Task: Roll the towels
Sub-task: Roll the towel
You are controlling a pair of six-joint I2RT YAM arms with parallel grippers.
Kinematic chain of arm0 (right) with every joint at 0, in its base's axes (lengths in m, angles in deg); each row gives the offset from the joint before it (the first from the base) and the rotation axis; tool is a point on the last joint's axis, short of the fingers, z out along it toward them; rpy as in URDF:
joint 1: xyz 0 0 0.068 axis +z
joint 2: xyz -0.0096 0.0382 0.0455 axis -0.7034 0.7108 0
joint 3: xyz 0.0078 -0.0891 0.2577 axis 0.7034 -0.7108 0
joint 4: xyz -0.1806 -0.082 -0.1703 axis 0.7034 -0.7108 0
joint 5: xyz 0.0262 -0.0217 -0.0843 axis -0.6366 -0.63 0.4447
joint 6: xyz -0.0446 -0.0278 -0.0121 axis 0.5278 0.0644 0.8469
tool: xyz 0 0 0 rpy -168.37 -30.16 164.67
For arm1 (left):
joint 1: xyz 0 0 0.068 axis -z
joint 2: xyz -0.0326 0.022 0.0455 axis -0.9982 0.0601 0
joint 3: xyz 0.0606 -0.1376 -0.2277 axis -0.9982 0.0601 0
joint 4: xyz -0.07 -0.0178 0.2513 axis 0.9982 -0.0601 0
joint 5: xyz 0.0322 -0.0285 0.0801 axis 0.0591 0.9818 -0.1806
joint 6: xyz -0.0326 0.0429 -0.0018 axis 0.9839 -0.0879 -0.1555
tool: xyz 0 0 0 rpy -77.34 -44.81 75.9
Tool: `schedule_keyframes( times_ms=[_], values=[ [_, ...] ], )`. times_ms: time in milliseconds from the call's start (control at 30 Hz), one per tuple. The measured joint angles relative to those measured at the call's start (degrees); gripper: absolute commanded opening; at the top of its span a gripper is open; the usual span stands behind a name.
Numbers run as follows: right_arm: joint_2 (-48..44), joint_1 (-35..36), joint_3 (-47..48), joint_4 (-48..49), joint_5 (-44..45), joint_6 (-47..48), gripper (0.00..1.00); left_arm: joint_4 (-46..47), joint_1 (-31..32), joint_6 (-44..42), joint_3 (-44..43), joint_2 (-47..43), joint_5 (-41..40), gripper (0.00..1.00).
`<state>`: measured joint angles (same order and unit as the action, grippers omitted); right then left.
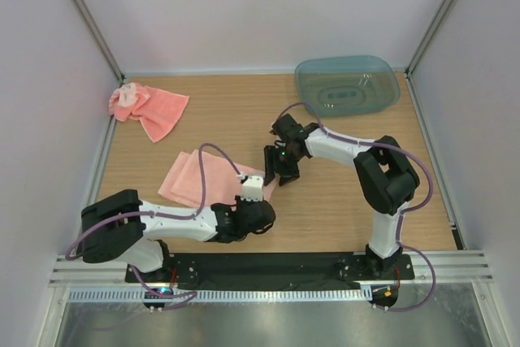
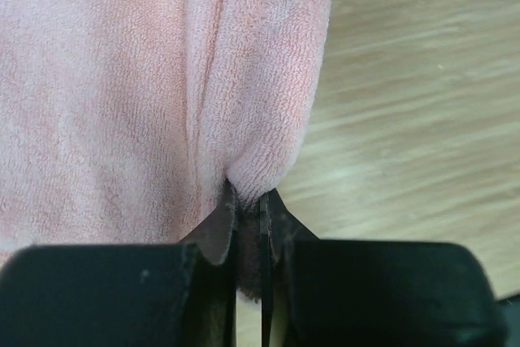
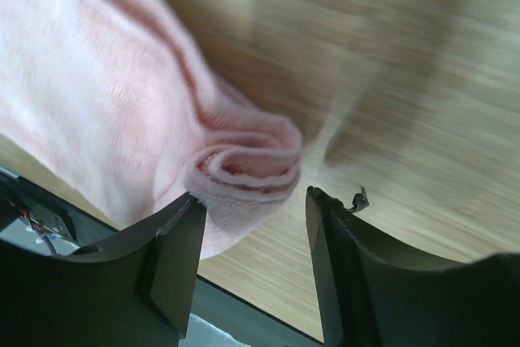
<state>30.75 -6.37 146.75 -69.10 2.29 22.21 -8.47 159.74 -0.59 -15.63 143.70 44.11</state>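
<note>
Your left claw (image 2: 246,206) sat closest to the lens, closed, with a pinch of the near towel (image 2: 122,95) caught between its tips at the corner of a raised fold. That fold ran as a soft ridge along the cloth's right-hand edge in the left wrist view.

Your right claw (image 3: 252,217) was open, with its jaws standing either side of the rolled end of the same towel. One finger (image 3: 175,241) looked to be touching the cloth, while the other stood apart from it. The end of the roll showed as a small spiral of a few turns.

- Near towel, overhead: it lay in the left half of the surface (image 1: 341,201), toward the front, just ahead of the left arm. Most of its pink area was spread flat, and only the edge beside the two claws was curled.
- Far towel (image 1: 150,111): it lay bunched in a loose heap near the far left corner, well apart from both arms. It was neither flattened nor rolled.
- Tub (image 1: 347,85): it sat at the far right corner, away from the work. I couldn't make out what the small items inside it were.

Judgement on progress: you were early in the task. The first roll was started but shallow, and most of that towel was left to wind up. The second towel had not been begun, and it would probably need spreading out before any rolling.

Watch point: with only one corner pinched, the started turns could loosen or go skew if the two ends were not advanced together.
</note>
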Motion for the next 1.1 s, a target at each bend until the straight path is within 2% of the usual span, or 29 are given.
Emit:
schedule_keyframes(
  times_ms=[300,467,600,833,1100],
  values=[
    [-2.64,-9.22,-4.68,-0.98,1.42,1.42,0.60,-1.31,-1.97,-0.44,-1.25,-4.07,14.05,0.00],
    [-3.56,-11.26,-5.22,-1.07,5.27,1.81,0.60,-2.49,-3.52,-0.61,-1.25,-7.85,18.84,0.00],
    [-6.80,-11.39,-5.86,-1.09,7.69,1.68,0.60,-1.03,-7.37,-0.33,-0.48,-10.01,25.11,0.00],
    [-17.20,-11.45,-10.95,3.02,7.04,-0.17,0.61,10.34,-14.14,6.86,8.76,-12.79,35.67,0.00],
    [-26.58,-11.47,-24.61,15.87,-4.79,-6.08,0.65,27.32,-18.43,20.74,19.47,-12.87,42.56,0.00]
  ],
)
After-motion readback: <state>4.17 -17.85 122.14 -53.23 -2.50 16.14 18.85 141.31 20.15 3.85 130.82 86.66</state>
